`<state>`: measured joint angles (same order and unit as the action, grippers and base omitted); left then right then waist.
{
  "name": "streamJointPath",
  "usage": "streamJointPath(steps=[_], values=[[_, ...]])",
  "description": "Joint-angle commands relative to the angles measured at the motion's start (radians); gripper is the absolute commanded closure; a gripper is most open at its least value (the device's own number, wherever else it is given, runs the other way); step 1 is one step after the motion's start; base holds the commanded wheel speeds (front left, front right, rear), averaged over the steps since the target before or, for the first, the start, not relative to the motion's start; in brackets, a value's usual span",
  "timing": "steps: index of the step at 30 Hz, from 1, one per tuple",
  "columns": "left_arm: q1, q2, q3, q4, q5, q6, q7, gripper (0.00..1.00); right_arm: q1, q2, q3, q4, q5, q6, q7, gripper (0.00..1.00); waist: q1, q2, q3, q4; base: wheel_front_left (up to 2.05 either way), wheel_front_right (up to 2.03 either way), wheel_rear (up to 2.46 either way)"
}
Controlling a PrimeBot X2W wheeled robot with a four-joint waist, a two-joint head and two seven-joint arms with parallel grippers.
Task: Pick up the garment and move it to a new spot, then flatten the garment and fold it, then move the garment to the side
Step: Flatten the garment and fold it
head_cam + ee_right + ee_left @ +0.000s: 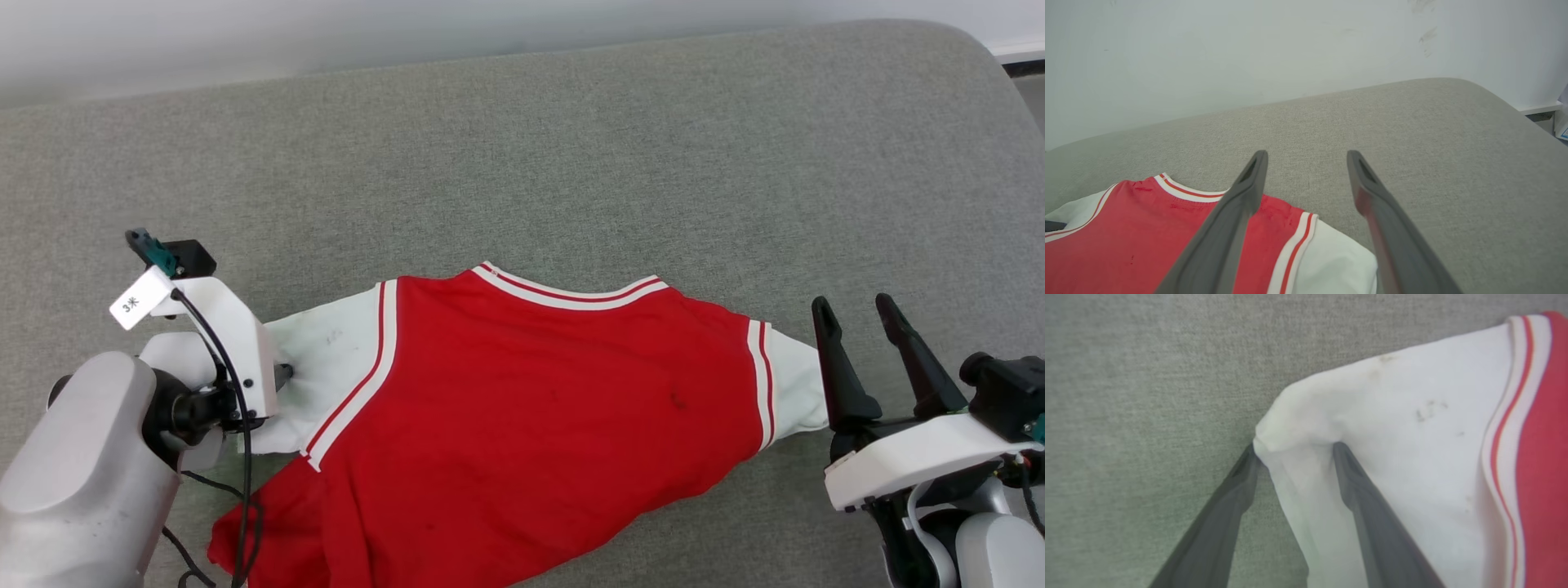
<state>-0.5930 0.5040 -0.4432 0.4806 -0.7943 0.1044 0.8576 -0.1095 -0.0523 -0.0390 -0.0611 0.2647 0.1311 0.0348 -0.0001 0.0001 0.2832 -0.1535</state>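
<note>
Grey woven cloth covers the wide cushion (571,147) where the red shirt (531,392) lies spread, plain side up. Its striped collar lies toward the far edge and its hem runs off toward the robot.

On the robot's left, the pale forearm comes in low from the corner and bends across at the wrist. That turns the left gripper (283,376) down into the shirt's left-hand sleeve (326,359). A small white tag (140,299) hangs off the wrist. Seen from that wrist, the left gripper (1294,451) stands wide, its two dark fingers (1229,506) astride a bunched corner of the white sleeve (1412,437). One tip touches the sleeve's outer edge down at the cushion and the other presses into the cloth. Cloth fills the gap at the tips.

Across the red body, the right-hand sleeve (796,380) ends in a short white cuff. Just beside it the right gripper (853,306) points away from the robot, its forearm low at the corner. Its fingers are spread wide with nothing between them, and the nearer finger (833,359) is close to the cuff; I cannot tell whether it touches. From that wrist, the right gripper (1307,157) is over bare cushion (1433,143), with the shirt (1126,237) off to one side and a pale wall (1249,53) behind.
</note>
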Motion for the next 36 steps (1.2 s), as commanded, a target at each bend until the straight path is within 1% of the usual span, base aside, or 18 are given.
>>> streamJointPath(steps=[1, 3, 6, 8, 9, 11, 12, 13, 14, 15, 19, 20, 23, 25, 28, 32, 36], values=[[0.095, -0.092, -0.068, 0.041, -0.029, -0.026, 0.043, 1.00, -0.016, 0.003, -0.001, 0.001, 0.002, -0.001, -0.007, 0.00, 0.0001, -0.0001, 0.003, -0.003, 0.00, 0.00, 0.00], [0.094, -0.098, -0.076, 0.046, -0.025, -0.032, 0.034, 1.00, -0.017, 0.003, -0.009, 0.010, 0.003, -0.001, -0.007, 0.00, 0.0001, -0.0001, 0.004, -0.004, 0.00, 0.00, 0.00], [0.070, -0.081, -0.076, 0.045, 0.008, -0.036, -0.010, 1.00, -0.023, 0.003, -0.023, 0.021, 0.004, -0.001, 0.000, 0.00, 0.0001, -0.0001, -0.003, 0.001, 0.00, 0.00, 0.00], [0.049, -0.068, -0.075, 0.042, 0.032, -0.033, -0.043, 1.00, -0.027, 0.003, -0.036, 0.030, 0.005, -0.001, 0.011, 0.00, 0.0001, -0.0001, -0.013, 0.005, 0.00, 0.00, 0.00], [0.027, -0.053, -0.068, 0.031, 0.052, -0.024, -0.080, 1.00, -0.029, 0.000, -0.051, 0.042, 0.018, -0.001, 0.031, 0.00, 0.0001, -0.0001, -0.024, 0.011, 0.00, 0.00, 0.00], [0.011, -0.040, -0.059, 0.015, 0.071, -0.019, -0.122, 1.00, -0.027, -0.021, -0.079, 0.063, 0.041, -0.001, 0.072, 0.00, 0.0001, -0.0001, -0.036, 0.017, 0.00, 0.00, 0.00], [0.011, -0.040, -0.059, 0.015, 0.071, -0.019, -0.122, 1.00, -0.027, -0.021, -0.079, 0.063, 0.041, -0.001, 0.072, 0.00, 0.0001, -0.0001, -0.036, 0.017, 0.00, 0.00, 0.00], [0.001, -0.032, -0.050, -0.007, 0.082, -0.016, -0.156, 1.00, -0.023, -0.042, -0.105, 0.088, 0.073, -0.001, 0.139, 0.00, 0.0001, -0.0001, -0.047, 0.024, 0.00, 0.00, 0.00], [0.001, -0.032, -0.050, -0.007, 0.082, -0.016, -0.156, 1.00, -0.023, -0.042, -0.105, 0.088, 0.073, -0.001, 0.139, 0.00, 0.0001, -0.0001, -0.047, 0.024, 0.00, 0.00, 0.00], [0.001, -0.029, -0.046, -0.020, 0.086, -0.013, -0.169, 1.00, -0.019, -0.059, -0.122, 0.103, 0.084, -0.001, 0.182, 0.00, 0.0001, -0.0001, -0.053, 0.028, 0.00, 0.00, 0.00], [0.002, -0.017, -0.035, -0.078, 0.095, -0.003, -0.205, 1.00, -0.004, -0.130, -0.163, 0.164, 0.152, -0.001, 0.384, 0.00, 0.0001, -0.0001, -0.067, 0.046, 0.00, 0.00, 0.00], [0.007, -0.016, -0.032, -0.093, 0.094, 0.003, -0.211, 1.00, -0.005, -0.138, -0.166, 0.178, 0.178, -0.001, 0.434, 0.00, 0.0001, -0.0001, -0.068, 0.050, 0.00, 0.00, 0.00], [0.017, -0.010, -0.028, -0.144, 0.094, 0.011, -0.219, 1.00, -0.009, -0.181, -0.154, 0.202, 0.221, -0.001, 0.559, 0.00, 0.0001, -0.0001, -0.066, 0.063, 0.00, 0.00, 0.00], [0.020, -0.003, -0.026, -0.176, 0.100, 0.019, -0.221, 1.00, -0.029, -0.193, -0.132, 0.208, 0.236, -0.001, 0.617, 0.00, 0.0001, -0.0001, -0.057, 0.071, 0.00, 0.00, 0.00], [0.022, -0.002, -0.025, -0.220, 0.106, 0.031, -0.226, 1.00, -0.058, -0.210, -0.098, 0.212, 0.249, -0.001, 0.663, 0.00, 0.0001, -0.0001, -0.038, 0.086, 0.00, 0.00, 0.00], [0.021, -0.002, -0.029, -0.269, 0.113, 0.046, -0.228, 1.00, -0.101, -0.227, -0.045, 0.222, 0.258, -0.001, 0.697, 0.00, 0.0001, -0.0001, -0.012, 0.104, 0.00, 0.00, 0.00], [0.032, -0.003, -0.031, -0.299, 0.114, 0.057, -0.229, 1.00, -0.120, -0.225, 0.002, 0.272, 0.267, -0.001, 0.736, 0.00, 0.0001, -0.0001, 0.004, 0.117, 0.00, 0.00, 0.00]])
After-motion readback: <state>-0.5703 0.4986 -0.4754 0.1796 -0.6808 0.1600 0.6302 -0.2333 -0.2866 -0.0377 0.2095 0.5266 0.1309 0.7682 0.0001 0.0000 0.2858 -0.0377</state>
